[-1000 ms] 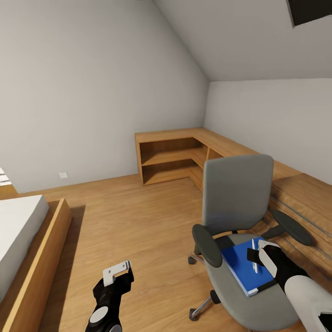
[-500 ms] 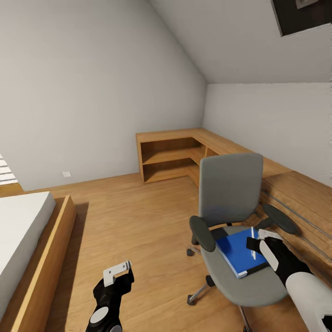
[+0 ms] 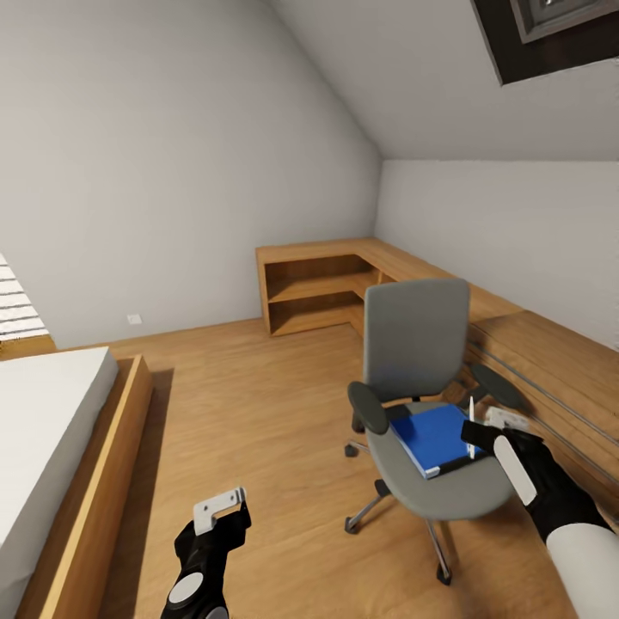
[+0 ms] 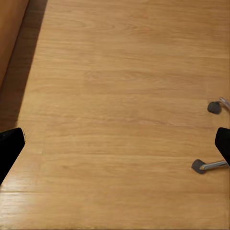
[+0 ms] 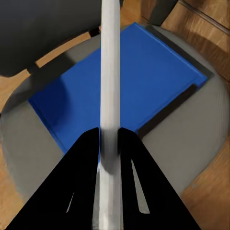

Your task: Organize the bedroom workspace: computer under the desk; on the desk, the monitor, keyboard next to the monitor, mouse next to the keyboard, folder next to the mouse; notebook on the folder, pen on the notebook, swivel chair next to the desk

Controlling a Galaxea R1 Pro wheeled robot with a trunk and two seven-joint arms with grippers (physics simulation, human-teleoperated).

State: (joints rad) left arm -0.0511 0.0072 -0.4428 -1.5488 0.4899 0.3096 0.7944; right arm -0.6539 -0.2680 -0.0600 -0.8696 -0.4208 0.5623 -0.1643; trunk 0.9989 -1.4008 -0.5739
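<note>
**Mia:** What is closest to us?

**Ben:** The left gripper [image 3: 220, 507]. It hangs low over the wooden floor [image 3: 258, 413]. In the left wrist view its two black fingers [image 4: 9, 148] sit far apart with only floor between them, so its jaws are wide apart and hold nothing.

**Mia:** And the other one?

**Ben:** The right gripper [image 3: 490, 432] is over the right edge of the seat of the swivel chair [image 3: 430, 464]. Its jaws are squeezed tight on the pen [image 5: 109, 81]. The pen is thin and white. In the head view the pen stands almost straight up, just above the seat.

**Mia:** What is on the seat?

**Ben:** The folder [image 3: 430, 438]. It is bright blue and lies flat in the middle of the seat, turned a bit crooked. Something thin and dark sticks out from under its edge nearest the gripper. I cannot tell what it is.

**Mia:** What is farther away?

**Ben:** A bed [image 3: 43, 421] with a wooden frame sits at the left. Behind the chair, a low wooden shelf unit [image 3: 318, 288] fills the far corner and runs along the right wall. Up high in the sloped ceiling is a dark window [image 3: 550, 34].
</note>
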